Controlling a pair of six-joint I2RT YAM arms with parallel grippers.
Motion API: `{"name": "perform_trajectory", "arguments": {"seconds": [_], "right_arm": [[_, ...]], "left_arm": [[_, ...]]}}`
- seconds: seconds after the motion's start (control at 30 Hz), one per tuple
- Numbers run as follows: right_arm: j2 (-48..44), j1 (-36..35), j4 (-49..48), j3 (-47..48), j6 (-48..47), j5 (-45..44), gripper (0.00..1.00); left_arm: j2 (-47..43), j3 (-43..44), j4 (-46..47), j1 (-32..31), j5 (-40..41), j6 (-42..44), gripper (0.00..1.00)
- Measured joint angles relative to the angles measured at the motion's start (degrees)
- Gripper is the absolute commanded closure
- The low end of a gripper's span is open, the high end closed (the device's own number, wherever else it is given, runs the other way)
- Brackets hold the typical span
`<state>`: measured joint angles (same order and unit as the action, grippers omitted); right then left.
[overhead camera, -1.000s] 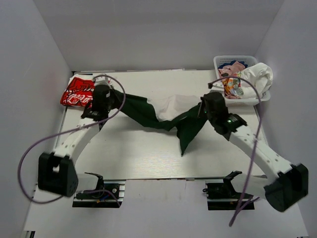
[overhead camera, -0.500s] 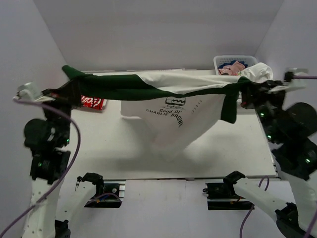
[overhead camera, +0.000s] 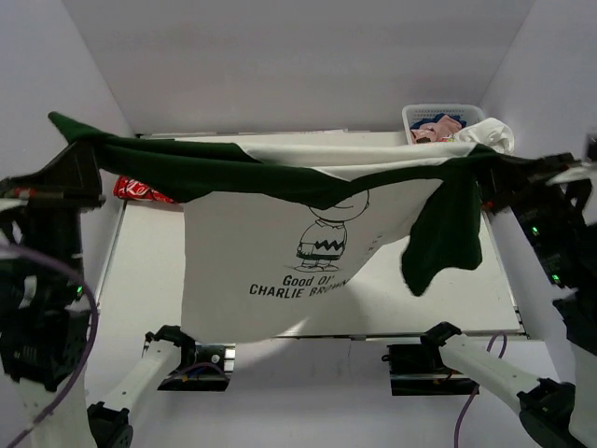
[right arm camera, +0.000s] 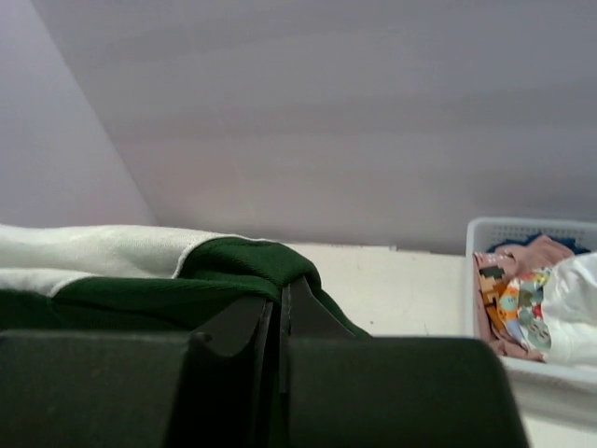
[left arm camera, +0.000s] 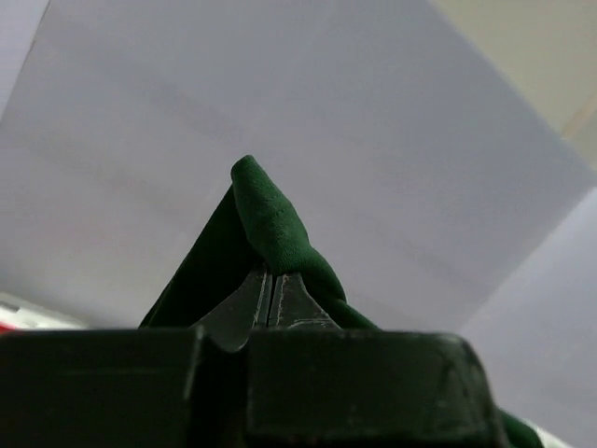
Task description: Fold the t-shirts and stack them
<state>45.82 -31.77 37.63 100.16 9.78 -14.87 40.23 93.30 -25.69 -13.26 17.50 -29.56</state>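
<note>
White-walled enclosure, pale table [overhead camera: 476,299]. Charlie Brown t-shirt [overhead camera: 280,271] hangs spread above the table, with its hem over the table's near edge. Left gripper [left arm camera: 270,291] and right gripper [right arm camera: 280,303] are each pressed together on a fold of its green shoulder cloth (small bites, both). Risk: either fold slips free and the shirt collapses. The loose green sleeve [overhead camera: 438,243] could also tuck underneath on lowering. Red printed t-shirt [overhead camera: 140,189] lies at the table's far left, lattice basket [overhead camera: 415,117] at its far right.

A robot lab test cell; plain white walls [overhead camera: 308,65] box in a white table [overhead camera: 149,271] with bolted arm mounts [overhead camera: 415,359].
</note>
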Motion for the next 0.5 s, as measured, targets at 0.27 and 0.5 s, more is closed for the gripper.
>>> {"name": "perform_trajectory", "arguments": {"seconds": [0.27,0.5], "right_arm": [[23.0,1.5,-0.9,1.8,2.3,-7.9,1.00],[55.7,11.5,-5.7,-0.2,4.6,3.9,1.00]], "left_arm": [[25.2,1.4,-1.3,0.5,6.8,-1.9,1.00],[62.3,1.8,-2.2,2.1,7.1,-4.4,0.88]]}}
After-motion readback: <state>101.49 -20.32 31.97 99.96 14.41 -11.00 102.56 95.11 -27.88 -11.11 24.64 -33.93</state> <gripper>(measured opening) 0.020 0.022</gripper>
